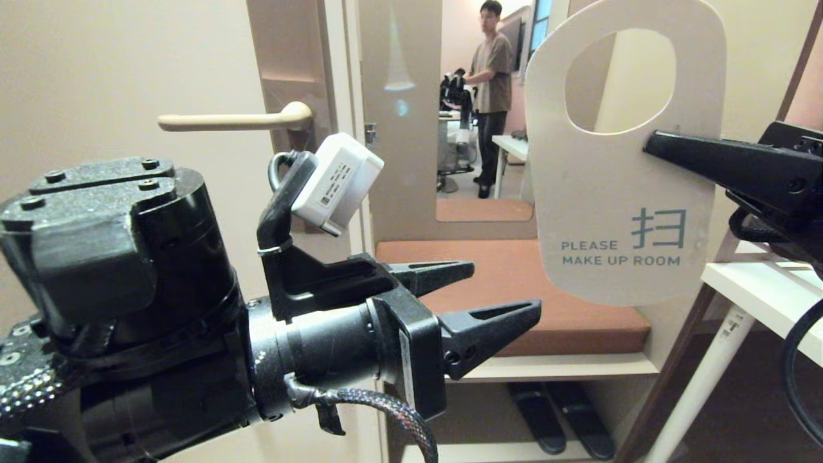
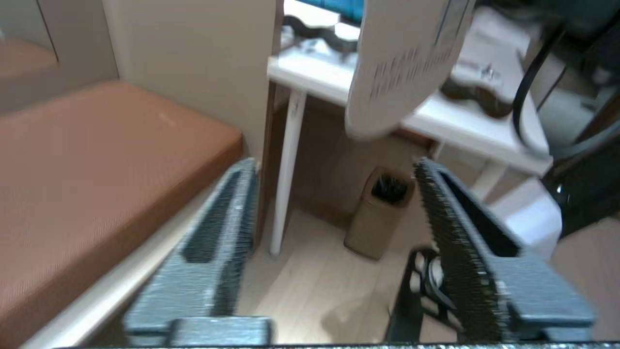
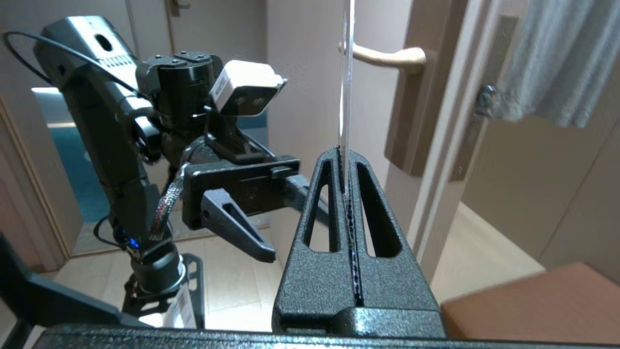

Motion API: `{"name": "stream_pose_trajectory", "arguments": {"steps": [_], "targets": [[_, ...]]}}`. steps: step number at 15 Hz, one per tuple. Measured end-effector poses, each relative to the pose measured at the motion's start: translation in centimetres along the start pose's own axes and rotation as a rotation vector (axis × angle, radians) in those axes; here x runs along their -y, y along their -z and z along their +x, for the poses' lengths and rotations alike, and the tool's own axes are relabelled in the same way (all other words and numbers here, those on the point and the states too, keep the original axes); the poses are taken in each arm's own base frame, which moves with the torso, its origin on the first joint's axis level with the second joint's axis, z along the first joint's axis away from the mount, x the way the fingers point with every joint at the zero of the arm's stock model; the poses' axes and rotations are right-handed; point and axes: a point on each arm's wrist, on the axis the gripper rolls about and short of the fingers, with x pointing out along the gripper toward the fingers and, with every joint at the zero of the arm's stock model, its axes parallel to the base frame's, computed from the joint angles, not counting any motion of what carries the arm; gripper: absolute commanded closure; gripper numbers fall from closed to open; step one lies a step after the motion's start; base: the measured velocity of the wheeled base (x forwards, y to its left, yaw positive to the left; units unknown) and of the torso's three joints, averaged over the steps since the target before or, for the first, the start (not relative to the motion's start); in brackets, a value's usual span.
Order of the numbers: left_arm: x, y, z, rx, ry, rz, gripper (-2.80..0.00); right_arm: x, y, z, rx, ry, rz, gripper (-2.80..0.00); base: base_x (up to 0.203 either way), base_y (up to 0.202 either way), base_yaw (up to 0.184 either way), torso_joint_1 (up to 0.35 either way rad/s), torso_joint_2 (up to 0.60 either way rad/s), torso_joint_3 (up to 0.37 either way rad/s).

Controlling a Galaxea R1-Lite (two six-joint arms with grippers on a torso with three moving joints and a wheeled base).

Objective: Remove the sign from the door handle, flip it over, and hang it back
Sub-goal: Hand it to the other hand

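The sign (image 1: 617, 193) hangs in the air at the right with its white face and blue "PLEASE MAKE UP ROOM" towards the head camera, hole uppermost. My right gripper (image 1: 649, 143) is shut on its right edge, just below the hole. In the right wrist view the sign (image 3: 345, 87) stands edge-on, pinched at the tips of that gripper (image 3: 343, 152). My left gripper (image 1: 506, 286) is open and empty, below and left of the sign. From the left wrist the sign (image 2: 402, 68) hangs above and beyond the open gripper (image 2: 334, 165). The cream door handle (image 1: 231, 120) juts left, bare.
A brown cushioned bench (image 1: 514, 283) sits behind the left gripper, with dark slippers (image 1: 559, 418) under it. A white table (image 1: 765, 289) stands at the right. A tan bin (image 2: 380, 213) is on the floor. A person (image 1: 490, 77) stands in the background.
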Motion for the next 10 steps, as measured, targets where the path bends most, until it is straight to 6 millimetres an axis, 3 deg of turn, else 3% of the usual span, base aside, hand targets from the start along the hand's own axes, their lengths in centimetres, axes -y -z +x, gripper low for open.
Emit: {"name": "stream_pose_trajectory", "arguments": {"steps": [3, 10], "targets": [[-0.1, -0.5, 0.7, 0.083, 0.019, -0.015, -2.80, 0.3, 0.1, 1.0, 0.029, -0.031, 0.016, 0.00, 0.000, 0.000, 0.000, 0.000, 0.00, 0.000], [-0.4, 0.1, 1.2, 0.066, 0.012, -0.043, -2.80, 0.4, 0.8, 2.9, 0.042, -0.099, 0.053, 0.00, 0.000, 0.000, 0.000, 0.000, 0.00, 0.000]]}}
